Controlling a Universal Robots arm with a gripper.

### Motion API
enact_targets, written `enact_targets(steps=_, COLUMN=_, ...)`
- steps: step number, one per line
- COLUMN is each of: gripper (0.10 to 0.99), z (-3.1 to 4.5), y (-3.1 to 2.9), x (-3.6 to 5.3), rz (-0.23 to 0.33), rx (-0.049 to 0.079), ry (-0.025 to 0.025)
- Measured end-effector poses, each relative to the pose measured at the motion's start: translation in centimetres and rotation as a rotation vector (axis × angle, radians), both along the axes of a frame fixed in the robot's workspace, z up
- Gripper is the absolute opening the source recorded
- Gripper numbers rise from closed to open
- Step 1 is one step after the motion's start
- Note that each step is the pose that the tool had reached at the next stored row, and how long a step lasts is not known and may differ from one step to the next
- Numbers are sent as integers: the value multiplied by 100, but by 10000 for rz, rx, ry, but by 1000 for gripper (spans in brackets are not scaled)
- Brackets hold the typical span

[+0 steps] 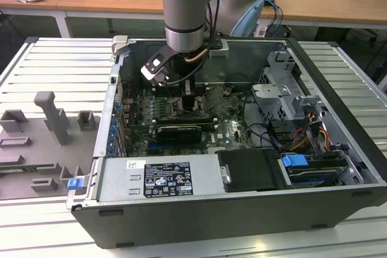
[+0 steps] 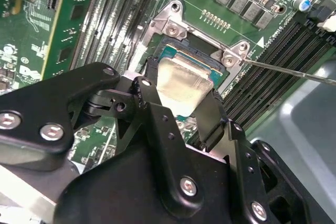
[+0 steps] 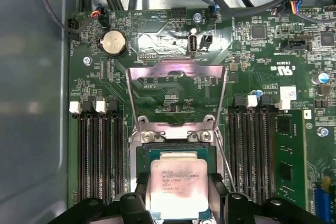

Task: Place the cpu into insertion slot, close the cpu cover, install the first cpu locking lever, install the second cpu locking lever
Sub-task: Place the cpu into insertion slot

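A: Checked gripper (image 2: 182, 86) state?

B: Checked. Found cpu (image 3: 177, 184) pinched by two opposite edges between fingers (image 2: 210, 114). Saw no gap at either contact in both wrist views.

A: Located cpu w.r.t. slot?

B: Located directly over slot (image 3: 142, 158), inside its rim, metal top up. Judged approx. level. Could not tell whether fully seated or held just above contacts.

A: Noted cover pos.?

B: Noted cover (image 3: 176, 68) swung fully open, laid back from slot on hinge side. Saw bare board (image 3: 273, 51) through its cut-out centre. Logged as not closed.

A: Checked levers?

B: Saw one lever (image 2: 294, 72) as thin bare rod, running out from slot corner across memory slots (image 2: 283, 45). Judged unlatched. Judged neither lever installed, given open cover.

A: Confirmed arm pos. in exterior view?

B: Confirmed. Saw it reaching down into open case (image 1: 242, 216), over mid-area of board.

A: Rated progress?

B: Rated as step 1 of 4, near its end but not complete: cpu brought to slot, not let go. Counted 3 steps not done: cover closure, lever 1, lever 2.
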State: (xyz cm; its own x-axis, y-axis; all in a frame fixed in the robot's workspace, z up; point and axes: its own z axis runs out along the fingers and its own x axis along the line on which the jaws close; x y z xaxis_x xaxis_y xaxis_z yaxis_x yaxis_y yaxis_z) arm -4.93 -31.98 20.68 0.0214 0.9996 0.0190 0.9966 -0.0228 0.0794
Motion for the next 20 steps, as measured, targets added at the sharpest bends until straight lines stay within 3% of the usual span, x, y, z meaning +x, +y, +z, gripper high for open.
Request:
enact_targets(steps=6, gripper=529, z=-47, y=5, x=1, rz=-52, rx=-1, ry=0)
enact_targets(steps=15, gripper=529, z=-50, y=5, x=1, rz=-52, rx=-1, ry=1)
enact_targets(steps=16, gripper=537, z=-51, y=4, x=1, rz=-52, rx=-1, ry=1)
enact_targets(steps=17, gripper=604, z=-51, y=4, x=1, rz=-52, rx=-1, ry=1)
enact_targets(steps=20, gripper=604, z=-47, y=5, x=1, rz=-52, rx=-1, ry=0)
